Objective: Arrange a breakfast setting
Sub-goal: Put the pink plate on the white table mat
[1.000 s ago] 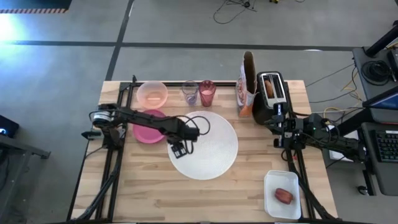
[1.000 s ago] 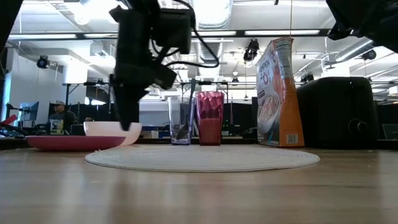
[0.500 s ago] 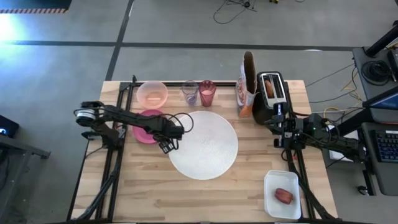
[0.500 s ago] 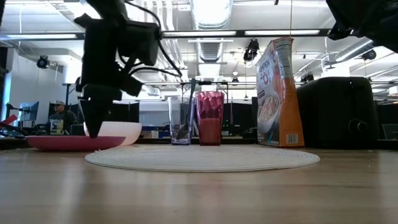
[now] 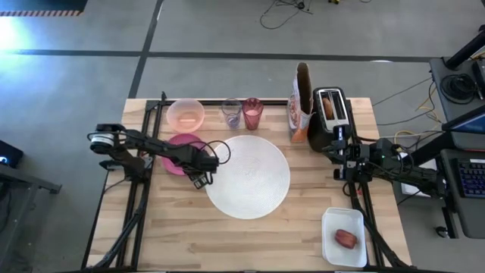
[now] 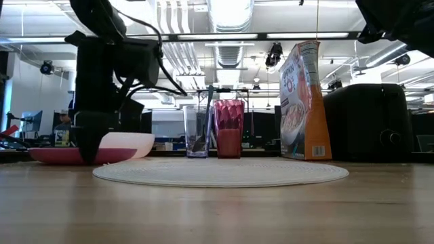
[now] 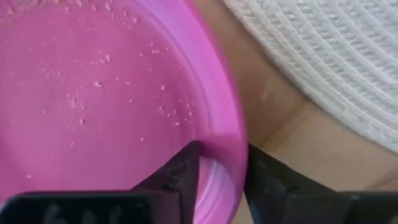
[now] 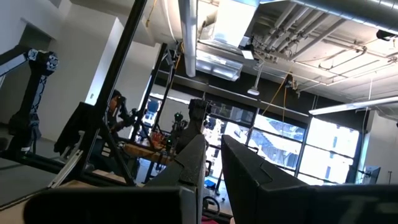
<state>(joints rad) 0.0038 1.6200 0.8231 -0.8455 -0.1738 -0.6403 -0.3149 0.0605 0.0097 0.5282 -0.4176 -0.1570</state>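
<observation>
**Q:** On the wooden tabletop (image 5: 250, 235), where did the left gripper (image 7: 221, 171) stand, and how were its jaws set?

**A:** It stood at the near edge of the smaller magenta plate (image 5: 176, 154), beside the large white round woven placemat (image 5: 258, 182). In the left wrist view one dark finger lay inside the magenta rim and the other outside it, so the jaws were closing around the plate's edge (the plate sat flat on the wood in the low view).

**Q:** And the right gripper (image 8: 211, 155)?

**A:** It waited at the right side of the table beside the black toaster (image 5: 330, 114), its fingers drawn nearly together with nothing between them, pointing out at the room.

**Q:** How were the remaining items distributed?

**A:** Along the far edge, from left to right: the pale pink bowl (image 5: 186, 115), a clear tumbler (image 5: 231, 113) with the teal-handled spoon (image 6: 205, 118) standing in it, the pink translucent cup (image 5: 252, 112), an upright cereal box (image 5: 301, 102) and the toaster, in whose slot the brown bun (image 5: 326, 105) showed. The small red food (image 5: 346, 239) lay in a white rectangular tray (image 5: 330, 224) at the near right corner, well apart from the plate and the placemat.
</observation>
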